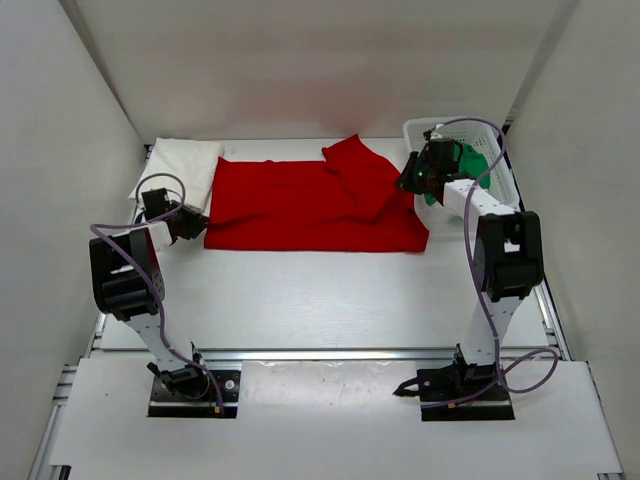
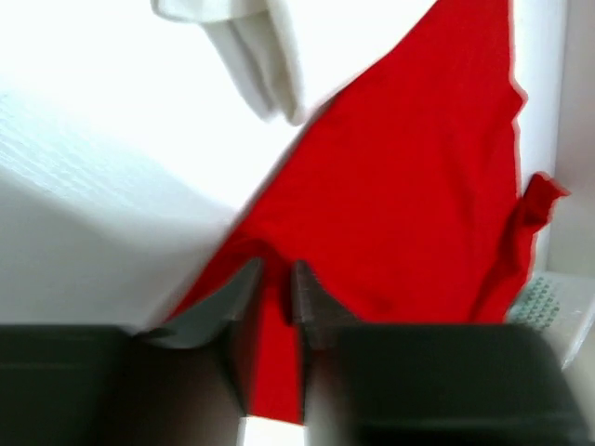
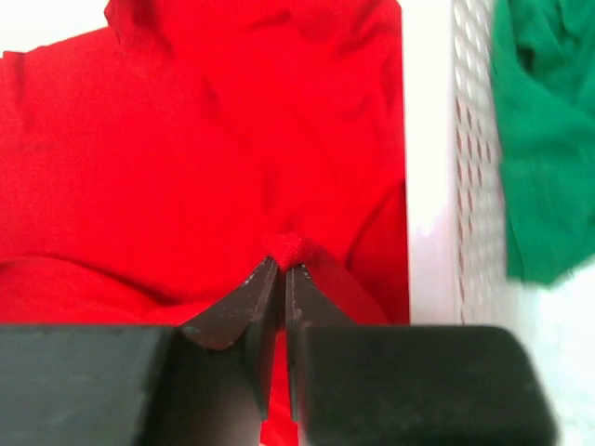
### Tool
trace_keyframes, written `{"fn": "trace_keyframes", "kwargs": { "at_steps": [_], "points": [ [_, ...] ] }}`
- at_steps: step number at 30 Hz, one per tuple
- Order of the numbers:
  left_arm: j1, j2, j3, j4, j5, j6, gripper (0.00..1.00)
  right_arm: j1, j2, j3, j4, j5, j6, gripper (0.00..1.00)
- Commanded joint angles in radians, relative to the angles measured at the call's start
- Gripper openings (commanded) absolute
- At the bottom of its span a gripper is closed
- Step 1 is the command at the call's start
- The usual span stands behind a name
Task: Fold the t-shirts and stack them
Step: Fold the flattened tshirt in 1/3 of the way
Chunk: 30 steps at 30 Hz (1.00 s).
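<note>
The red t-shirt (image 1: 300, 205) lies spread across the back of the table, one sleeve folded over at its upper right. My left gripper (image 1: 190, 224) is slightly open at its left edge; in the left wrist view (image 2: 276, 269) red cloth sits between the fingers. My right gripper (image 1: 408, 180) is shut on the shirt's right edge, pinching a bunch of red cloth (image 3: 293, 249). The white t-shirt (image 1: 180, 172) lies folded at the back left. The green t-shirt (image 1: 478, 165) is in the white mesh basket (image 1: 497, 140), also in the right wrist view (image 3: 544, 139).
The basket (image 3: 432, 167) stands at the back right, its wall right beside my right gripper. White enclosure walls rise on three sides. Bare table lies in front of the red shirt.
</note>
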Motion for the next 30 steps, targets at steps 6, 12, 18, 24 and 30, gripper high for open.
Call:
{"fn": "trace_keyframes", "kwargs": {
  "at_steps": [6, 12, 18, 24, 30],
  "points": [
    [0.025, -0.195, -0.070, -0.032, -0.055, 0.097, 0.41, 0.056, -0.040, 0.115, -0.025, 0.070, -0.055, 0.33],
    [0.037, -0.333, -0.303, -0.001, -0.044, 0.111, 0.48, 0.065, -0.370, -0.358, 0.206, 0.039, 0.069, 0.00],
    [0.025, -0.209, -0.279, 0.003, 0.013, 0.098, 0.52, 0.003, -0.576, -0.736, 0.302, 0.030, 0.114, 0.11],
    [0.034, -0.140, -0.270, 0.040, 0.039, 0.068, 0.48, -0.088, -0.524, -0.836, 0.352, 0.019, 0.125, 0.40],
    [0.021, -0.103, -0.238, 0.054, 0.007, 0.070, 0.16, -0.140, -0.365, -0.769, 0.391, 0.010, 0.123, 0.46]
  ]
}}
